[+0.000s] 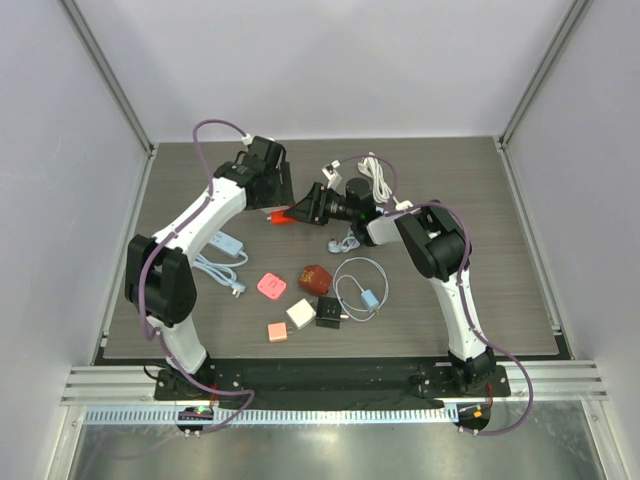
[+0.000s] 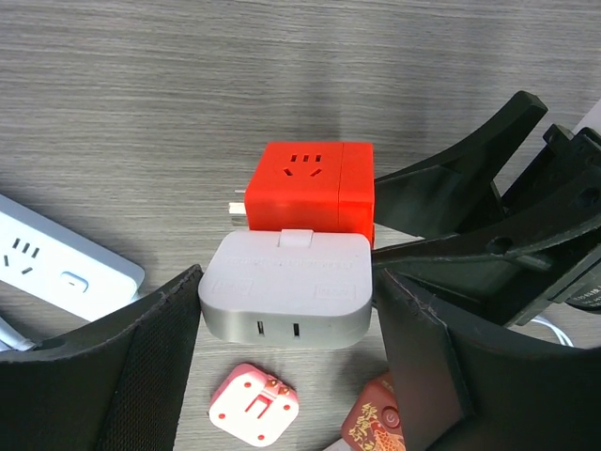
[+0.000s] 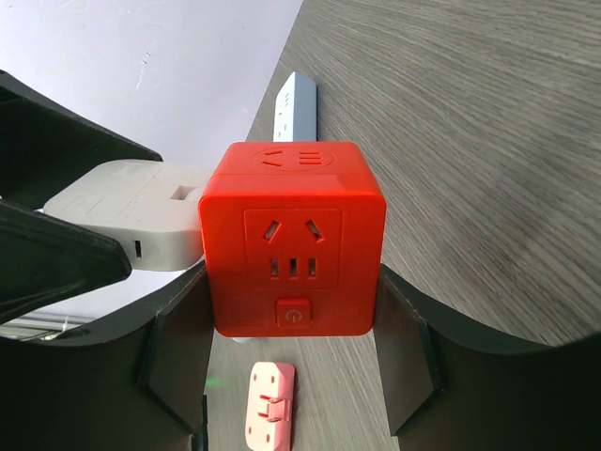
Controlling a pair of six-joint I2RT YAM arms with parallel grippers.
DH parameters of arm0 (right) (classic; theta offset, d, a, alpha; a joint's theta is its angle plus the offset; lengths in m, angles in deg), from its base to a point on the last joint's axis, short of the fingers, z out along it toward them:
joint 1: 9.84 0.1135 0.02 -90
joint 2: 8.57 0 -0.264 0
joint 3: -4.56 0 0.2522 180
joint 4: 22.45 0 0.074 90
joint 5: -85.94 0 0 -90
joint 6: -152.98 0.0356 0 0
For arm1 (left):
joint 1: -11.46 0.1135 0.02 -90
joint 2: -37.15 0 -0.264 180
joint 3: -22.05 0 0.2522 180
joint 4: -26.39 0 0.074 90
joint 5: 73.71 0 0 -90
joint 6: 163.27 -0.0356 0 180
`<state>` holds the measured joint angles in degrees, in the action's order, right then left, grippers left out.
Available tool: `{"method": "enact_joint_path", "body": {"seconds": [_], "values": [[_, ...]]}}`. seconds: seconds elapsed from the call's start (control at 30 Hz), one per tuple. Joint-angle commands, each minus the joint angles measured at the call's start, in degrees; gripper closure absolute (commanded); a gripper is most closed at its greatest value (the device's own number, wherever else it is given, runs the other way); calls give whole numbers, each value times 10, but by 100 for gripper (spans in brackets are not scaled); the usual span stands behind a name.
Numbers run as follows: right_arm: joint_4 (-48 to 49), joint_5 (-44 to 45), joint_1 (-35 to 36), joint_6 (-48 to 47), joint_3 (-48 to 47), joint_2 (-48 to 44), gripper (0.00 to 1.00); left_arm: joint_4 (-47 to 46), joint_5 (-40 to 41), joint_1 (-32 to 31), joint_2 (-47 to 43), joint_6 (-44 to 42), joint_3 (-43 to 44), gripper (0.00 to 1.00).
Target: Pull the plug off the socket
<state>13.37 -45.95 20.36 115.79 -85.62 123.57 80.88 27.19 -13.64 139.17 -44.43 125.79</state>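
- Two left fingers [image 2: 113, 376] fill the near corners of the left wrist view, one at 9 and one at 3 o'clock of the plug [image 2: 286, 296].
- Left gripper [image 2: 286, 282]: its jaws stand apart with the grey plug between them, at or almost at its flanks. I cannot tell whether they pinch it.
- The plug's wide side runs 9 to 3, square across the jaws, and its short side points to 12, into the socket [image 2: 310, 188].
- The red socket touches the plug at its 12 o'clock, with the plug seated in its face and no gap showing.
- Right gripper [image 3: 291, 282]: it is clamped on the socket, a finger on each side. In its own view the plug juts out at 9 o'clock.
- From above, both sit over the middle of the table [image 1: 480, 200]. The left gripper reaches in from 11 o'clock and the right from 3.
- The left arm is the one on the plug, so the pull likely goes straight to 6 o'clock in its view, along the pins, while the right arm braces the socket. A skewed tug could bind the pins.
- A white strip [image 2: 56, 263] lies at 9 o'clock, apart from both.
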Motion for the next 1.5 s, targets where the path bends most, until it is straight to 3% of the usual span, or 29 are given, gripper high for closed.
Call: {"method": "enact_joint_path", "body": {"seconds": [0.0,0.17,0.27,0.33,0.37,0.4,0.6,0.9,1.17,1.47], "values": [[52,-14,5,-3,-24,-11,99,-26,-25,0,3,10,-7,29],[59,-16,5,1,-23,-9,99,-33,-27,1,3,18,-16,42],[62,-13,5,4,-22,-8,99,-44,-32,1,-4,28,-30,58],[60,3,5,4,-16,-10,99,-80,-55,1,-22,42,-59,77],[57,9,5,4,-15,-11,99,-95,-66,1,-30,50,-72,94],[52,14,5,2,-14,-9,99,-134,-83,1,-49,58,-102,100],[33,32,5,-3,-17,-2,99,-215,-124,1,-103,97,-178,100],[-7,45,7,-29,-22,-7,99,-178,-125,1,-147,40,-183,100],[-117,79,29,-143,-37,-32,99,-82,-91,4,-139,-48,-116,100],[-108,73,29,-98,-74,8,99,-88,-152,5,-176,-39,-165,100]]}}
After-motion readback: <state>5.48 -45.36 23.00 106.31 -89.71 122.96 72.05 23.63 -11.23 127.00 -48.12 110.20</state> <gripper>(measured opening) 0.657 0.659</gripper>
